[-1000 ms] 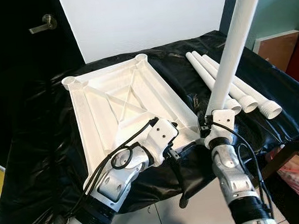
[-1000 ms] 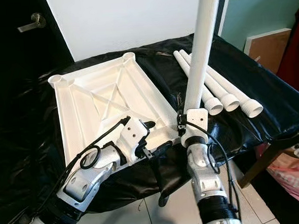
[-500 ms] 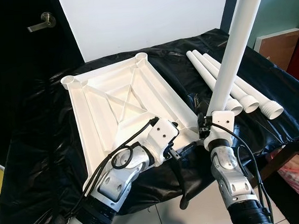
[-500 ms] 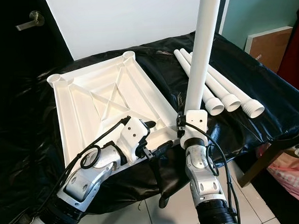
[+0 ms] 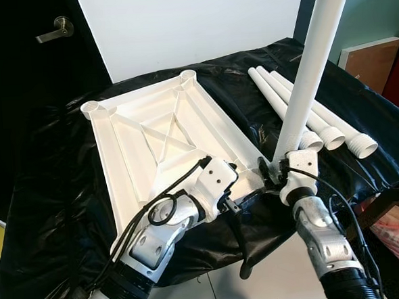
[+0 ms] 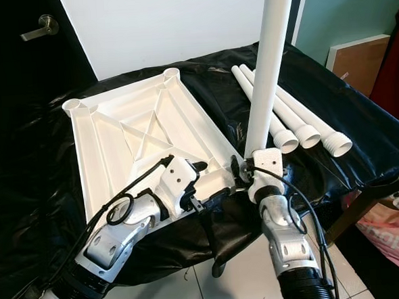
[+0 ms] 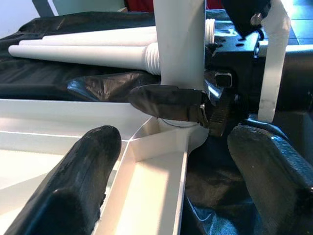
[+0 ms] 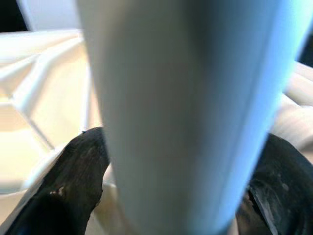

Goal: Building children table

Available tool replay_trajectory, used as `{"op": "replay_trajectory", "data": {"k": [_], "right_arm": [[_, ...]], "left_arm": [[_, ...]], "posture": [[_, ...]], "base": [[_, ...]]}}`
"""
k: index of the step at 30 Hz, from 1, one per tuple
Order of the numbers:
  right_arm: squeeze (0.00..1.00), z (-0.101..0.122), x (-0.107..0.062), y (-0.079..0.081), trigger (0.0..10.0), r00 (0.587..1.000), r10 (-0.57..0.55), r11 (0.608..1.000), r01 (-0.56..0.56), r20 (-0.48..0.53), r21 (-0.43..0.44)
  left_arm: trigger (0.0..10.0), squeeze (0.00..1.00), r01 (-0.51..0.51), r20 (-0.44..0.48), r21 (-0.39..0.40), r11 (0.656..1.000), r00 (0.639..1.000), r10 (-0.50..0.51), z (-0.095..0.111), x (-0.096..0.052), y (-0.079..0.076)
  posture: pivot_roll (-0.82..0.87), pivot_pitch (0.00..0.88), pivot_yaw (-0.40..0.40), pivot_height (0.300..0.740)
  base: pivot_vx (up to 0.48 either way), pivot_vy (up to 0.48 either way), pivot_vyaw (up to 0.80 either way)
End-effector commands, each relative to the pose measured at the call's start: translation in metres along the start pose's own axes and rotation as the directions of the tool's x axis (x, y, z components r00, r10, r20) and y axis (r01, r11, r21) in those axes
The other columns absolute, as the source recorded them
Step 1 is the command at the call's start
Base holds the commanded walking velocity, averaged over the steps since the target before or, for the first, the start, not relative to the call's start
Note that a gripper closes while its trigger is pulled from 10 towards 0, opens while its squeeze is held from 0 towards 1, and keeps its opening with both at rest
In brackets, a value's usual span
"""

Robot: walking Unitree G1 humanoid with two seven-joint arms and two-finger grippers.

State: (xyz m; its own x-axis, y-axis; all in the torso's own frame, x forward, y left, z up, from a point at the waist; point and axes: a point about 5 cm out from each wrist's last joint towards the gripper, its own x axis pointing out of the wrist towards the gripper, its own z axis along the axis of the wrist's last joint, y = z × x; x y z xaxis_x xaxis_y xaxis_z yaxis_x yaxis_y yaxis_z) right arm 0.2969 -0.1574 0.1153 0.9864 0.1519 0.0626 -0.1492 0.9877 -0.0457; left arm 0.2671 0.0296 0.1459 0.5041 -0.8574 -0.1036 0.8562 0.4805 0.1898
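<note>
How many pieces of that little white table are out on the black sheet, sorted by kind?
Table tops, lying upside down: 1
Legs standing upright at the top's near corner, held in the right gripper: 1
Legs lying loose on the black sheet: 3
Total: 5 pieces

Count: one inverted white table panel (image 5: 165, 138); one upright leg (image 5: 310, 68); three loose legs (image 5: 320, 125) lying alongside.
</note>
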Motion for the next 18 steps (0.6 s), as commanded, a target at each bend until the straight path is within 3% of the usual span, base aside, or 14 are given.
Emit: {"op": "replay_trajectory", "data": {"k": [1,2,7,8,10,13,17,18], "right_arm": [[0.36,0.001,0.002,0.003,10.0,0.996,0.085,0.996,-0.085,0.014,0.015],[0.00,0.001,0.002,0.003,10.0,0.993,0.114,0.993,-0.114,0.017,0.010],[0.00,0.002,0.004,0.001,10.0,0.976,0.216,0.976,-0.216,0.026,-0.016],[0.00,0.003,0.005,-0.001,10.0,0.956,0.293,0.956,-0.292,0.016,-0.035],[0.00,0.003,0.005,-0.001,10.0,0.956,0.293,0.956,-0.292,0.016,-0.035],[0.00,0.005,0.008,-0.006,10.0,0.915,0.404,0.912,-0.404,-0.009,-0.070],[0.00,0.005,0.011,-0.010,10.0,0.896,0.442,0.891,-0.443,-0.032,-0.097],[0.00,0.003,0.012,-0.012,7.8,0.889,0.456,0.883,-0.458,-0.047,-0.104]], "left_arm": [[10.0,0.00,0.080,0.000,-0.002,0.997,0.997,-0.080,0.001,-0.001,-0.003],[10.0,0.00,0.082,0.003,-0.002,0.997,0.997,-0.082,0.002,0.000,-0.003],[10.0,0.00,0.081,0.006,-0.001,0.997,0.997,-0.081,0.003,0.000,-0.002],[10.0,0.00,0.081,0.004,0.001,0.997,0.997,-0.081,0.003,0.000,-0.001],[10.0,0.00,0.081,0.004,0.001,0.997,0.997,-0.081,0.003,0.000,-0.001],[10.0,0.00,0.082,0.002,0.004,0.997,0.997,-0.082,0.003,-0.001,0.000],[10.0,0.00,0.084,0.003,0.005,0.996,0.996,-0.084,0.004,0.000,0.000],[10.0,0.00,0.086,0.005,0.007,0.996,0.996,-0.086,0.004,0.000,0.000]], "posture": [[-0.11,0.012,0.043,0.740],[-0.11,0.012,0.043,0.740],[-0.11,0.005,0.043,0.740],[-0.11,0.003,0.046,0.740],[-0.11,0.003,0.046,0.740],[-0.11,0.002,0.047,0.740],[-0.11,0.001,0.049,0.740],[-0.11,0.001,0.048,0.740]], "base": [[0.000,0.000,0.00],[0.000,0.000,0.00],[0.000,0.000,0.00],[0.000,0.000,0.00],[0.000,0.000,0.00],[0.000,0.000,0.00],[0.000,0.000,0.00],[0.000,0.000,0.00]]}}
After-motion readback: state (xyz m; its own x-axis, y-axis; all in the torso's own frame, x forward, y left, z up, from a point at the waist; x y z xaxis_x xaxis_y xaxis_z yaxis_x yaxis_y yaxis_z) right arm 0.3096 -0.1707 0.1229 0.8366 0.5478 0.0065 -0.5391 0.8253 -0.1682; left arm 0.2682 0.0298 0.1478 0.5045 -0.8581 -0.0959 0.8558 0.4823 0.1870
